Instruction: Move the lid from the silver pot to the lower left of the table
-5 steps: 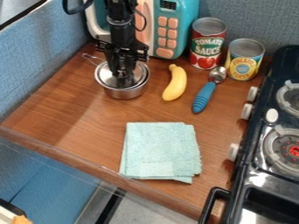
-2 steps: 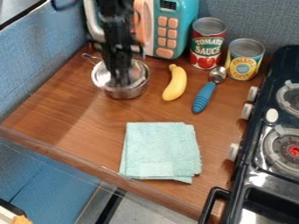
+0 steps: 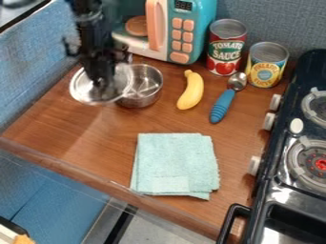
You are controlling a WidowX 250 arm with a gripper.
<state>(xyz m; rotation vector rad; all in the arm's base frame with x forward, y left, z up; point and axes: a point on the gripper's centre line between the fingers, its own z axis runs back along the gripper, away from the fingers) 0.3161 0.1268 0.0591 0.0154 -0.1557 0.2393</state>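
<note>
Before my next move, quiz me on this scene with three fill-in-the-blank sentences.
The gripper is over the round silver ____, which is off the pot.
The yellow fruit between the pot and the spoon is a ____.
The spoon's handle is coloured ____.

Missing words: lid; banana; blue.

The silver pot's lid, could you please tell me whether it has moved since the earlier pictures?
Yes, the lid has moved toward the view's left, farther from the unmoved banana, and the inside of the silver pot now shows.
</note>
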